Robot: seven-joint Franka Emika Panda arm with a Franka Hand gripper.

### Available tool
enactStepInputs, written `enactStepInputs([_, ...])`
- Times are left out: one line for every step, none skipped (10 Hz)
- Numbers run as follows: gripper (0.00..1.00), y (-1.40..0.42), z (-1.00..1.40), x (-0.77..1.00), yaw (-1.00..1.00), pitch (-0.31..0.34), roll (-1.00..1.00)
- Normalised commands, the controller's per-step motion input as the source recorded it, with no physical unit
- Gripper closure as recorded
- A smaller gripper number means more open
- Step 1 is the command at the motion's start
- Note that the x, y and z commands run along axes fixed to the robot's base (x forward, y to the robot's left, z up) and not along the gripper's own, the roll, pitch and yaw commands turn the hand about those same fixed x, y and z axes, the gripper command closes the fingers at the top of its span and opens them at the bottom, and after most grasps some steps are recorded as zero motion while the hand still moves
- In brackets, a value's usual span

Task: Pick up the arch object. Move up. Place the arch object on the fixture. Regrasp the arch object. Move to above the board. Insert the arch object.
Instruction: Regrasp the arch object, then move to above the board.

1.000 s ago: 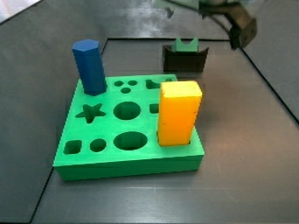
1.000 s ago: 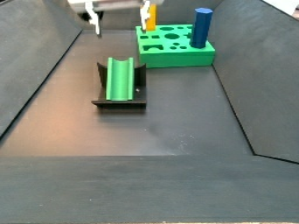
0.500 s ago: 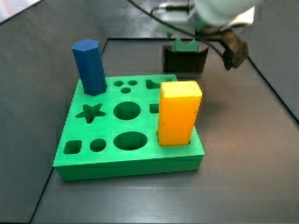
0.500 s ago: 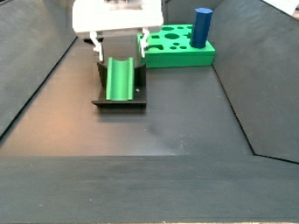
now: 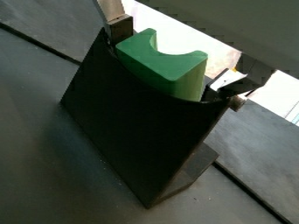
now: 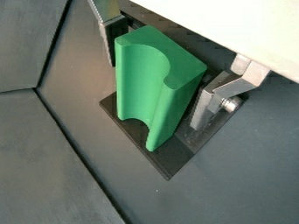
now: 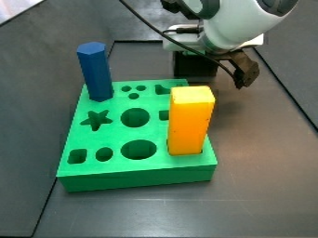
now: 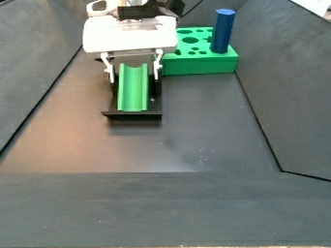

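Now gripper (image 8: 131,66) has dropped over the fixture (image 8: 132,112), jaws apart straddling the arch object (image 8: 131,87) seated in it; board (image 8: 195,53) sits at 1 o'clock. Regrasp looks imminent, not closed yet.

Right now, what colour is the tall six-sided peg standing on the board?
Blue. The peg shows best in a side view, on the green board, away from the gripper.

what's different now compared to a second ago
The tool came down from up near the back wall to the arch object lying on the fixture; its fingers now flank the piece. They don't grip it yet. The board and its pegs stayed put.
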Motion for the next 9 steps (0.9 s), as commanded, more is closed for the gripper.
enactStepInputs([0.00,0.00,-0.17,0.01,-0.01,0.000,0.06])
enactStepInputs([0.00,0.00,-0.17,0.01,0.00,0.000,0.06])
enactStepInputs([0.00,0.00,-0.17,0.01,0.00,0.000,0.06])
enactStepInputs([0.00,0.00,-0.17,0.01,0.00,0.000,0.06])
enactStepInputs([1.00,0.00,0.00,0.00,0.00,0.000,0.00])
enactStepInputs([1.00,0.06,1.00,0.23,0.18,0.055,0.08])
enactStepInputs([1.00,0.06,1.00,0.23,0.17,0.057,0.08])
enactStepInputs([1.00,0.05,1.00,0.22,0.14,0.064,0.05])
enactStepInputs([1.00,0.04,1.00,0.22,0.12,0.052,0.03])
